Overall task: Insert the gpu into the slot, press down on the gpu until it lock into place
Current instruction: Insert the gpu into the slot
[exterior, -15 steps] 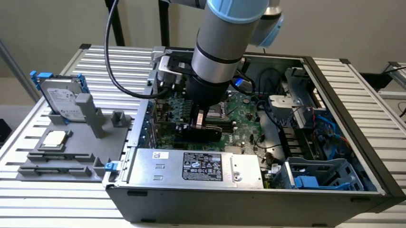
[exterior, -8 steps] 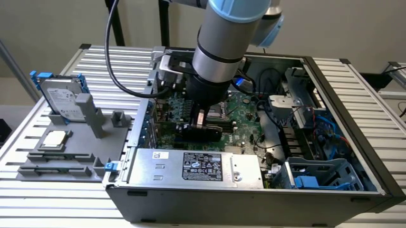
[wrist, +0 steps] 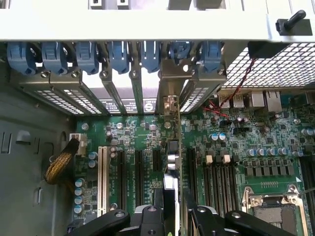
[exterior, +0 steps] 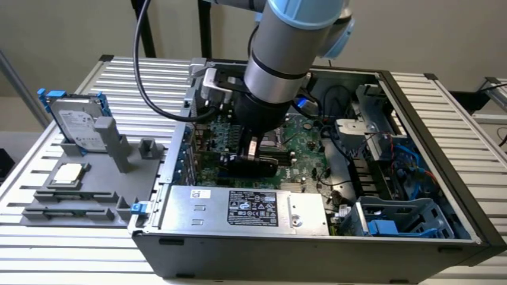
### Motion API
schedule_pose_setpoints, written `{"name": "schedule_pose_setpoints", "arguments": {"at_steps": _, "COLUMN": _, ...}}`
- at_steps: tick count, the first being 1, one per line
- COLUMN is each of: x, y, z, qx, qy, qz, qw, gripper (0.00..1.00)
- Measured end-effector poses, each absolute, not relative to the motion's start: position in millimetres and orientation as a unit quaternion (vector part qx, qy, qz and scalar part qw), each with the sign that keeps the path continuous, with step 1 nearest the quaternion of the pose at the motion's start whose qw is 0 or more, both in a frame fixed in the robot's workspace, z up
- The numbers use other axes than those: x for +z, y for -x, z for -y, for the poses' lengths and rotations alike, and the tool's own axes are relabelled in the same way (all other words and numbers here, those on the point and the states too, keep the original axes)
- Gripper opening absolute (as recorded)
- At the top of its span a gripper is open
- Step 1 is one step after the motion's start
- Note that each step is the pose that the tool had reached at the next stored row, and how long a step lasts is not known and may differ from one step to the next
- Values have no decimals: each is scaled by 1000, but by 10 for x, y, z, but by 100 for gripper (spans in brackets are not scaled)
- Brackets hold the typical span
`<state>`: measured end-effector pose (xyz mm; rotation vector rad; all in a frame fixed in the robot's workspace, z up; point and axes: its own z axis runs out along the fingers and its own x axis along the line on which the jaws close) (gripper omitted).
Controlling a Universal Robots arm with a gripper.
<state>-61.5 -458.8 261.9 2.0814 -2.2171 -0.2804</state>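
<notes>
The gpu (exterior: 252, 166) is a thin black card standing on edge over the green motherboard (exterior: 297, 148) inside the open computer case. My gripper (exterior: 250, 155) reaches straight down into the case and is shut on the card's upper edge. In the wrist view the gpu (wrist: 171, 152) runs edge-on between my two black fingers (wrist: 147, 219), with the gripper (wrist: 172, 219) around it. Its metal bracket (wrist: 170, 105) sits against the rear slot openings. The blue slot is hidden beneath the card, and I cannot tell how deep the card sits.
Black expansion slots (wrist: 139, 172) and a white slot (wrist: 102, 172) flank the card. Blue retention clips (wrist: 118, 54) line the rear wall. The silver CPU socket (wrist: 273, 206) and memory slots (wrist: 221, 177) lie beside it. A silver labelled box (exterior: 246, 208) fills the case front; a grey fixture (exterior: 79, 190) holds spare parts.
</notes>
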Motion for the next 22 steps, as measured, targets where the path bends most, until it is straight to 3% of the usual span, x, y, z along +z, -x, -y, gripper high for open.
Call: {"name": "schedule_pose_setpoints", "arguments": {"at_steps": 22, "x": 2546, "y": 581, "z": 4587, "qx": -102, "qy": -680, "qz": 724, "qw": 55, "gripper": 26}}
